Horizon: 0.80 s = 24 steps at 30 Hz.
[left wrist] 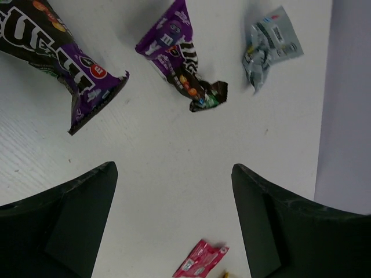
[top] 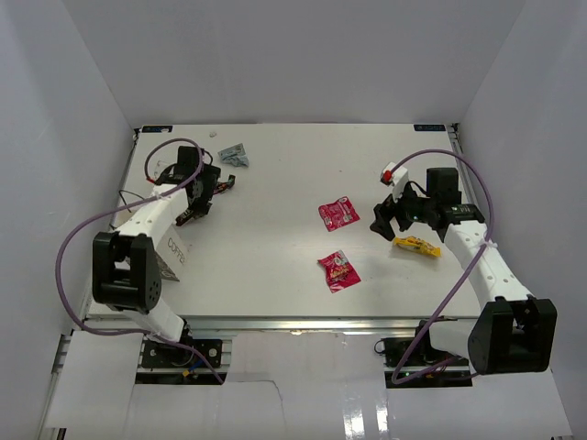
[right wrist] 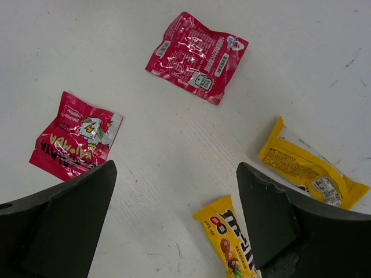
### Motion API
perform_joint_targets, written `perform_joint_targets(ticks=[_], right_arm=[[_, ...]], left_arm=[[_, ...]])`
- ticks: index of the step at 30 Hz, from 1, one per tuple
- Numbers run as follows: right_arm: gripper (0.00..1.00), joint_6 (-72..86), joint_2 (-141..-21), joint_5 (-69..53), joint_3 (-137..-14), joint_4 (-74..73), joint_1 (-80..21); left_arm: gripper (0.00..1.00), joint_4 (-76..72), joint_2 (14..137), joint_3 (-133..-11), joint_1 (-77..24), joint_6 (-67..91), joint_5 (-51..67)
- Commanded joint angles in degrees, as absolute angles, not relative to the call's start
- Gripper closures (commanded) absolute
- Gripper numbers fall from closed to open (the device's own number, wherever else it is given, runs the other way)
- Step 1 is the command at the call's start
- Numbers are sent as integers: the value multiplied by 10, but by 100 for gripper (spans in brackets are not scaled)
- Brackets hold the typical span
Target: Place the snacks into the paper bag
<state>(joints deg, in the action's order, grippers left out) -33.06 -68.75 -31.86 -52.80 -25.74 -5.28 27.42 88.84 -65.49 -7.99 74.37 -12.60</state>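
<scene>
The paper bag lies flat at the left, partly under my left arm. My left gripper is open and empty above the table. Two dark purple M&M packets and a grey packet lie beyond it. My right gripper is open and empty. A yellow M&M packet lies by its right finger and a second yellow packet just past it. Two red packets lie farther out, in mid-table in the top view.
The grey packet lies near the back edge. A small red-and-white piece is part of my right gripper. White walls enclose the table on the left, back and right. One red packet shows in the left wrist view.
</scene>
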Motion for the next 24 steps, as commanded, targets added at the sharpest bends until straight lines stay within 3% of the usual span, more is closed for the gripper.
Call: perform_joint_targets(ticks=[1,11,18,24], right_arm=[[10,-343,-693,-359,-555,-257,-52],[10,-345,-711,-343,-534,-251,-48],[9,-333,-723,-345,-533,-241,-47],[9,-330,-730,-345,-538,-237,-47]], left_arm=[[10,356,950,-719,-78,844,-164],[16,511,1068,-859,-79,896,-218],[11,581,1074,-885,-78,914,-260],[7,577,1106,-877,-55,904,-224]])
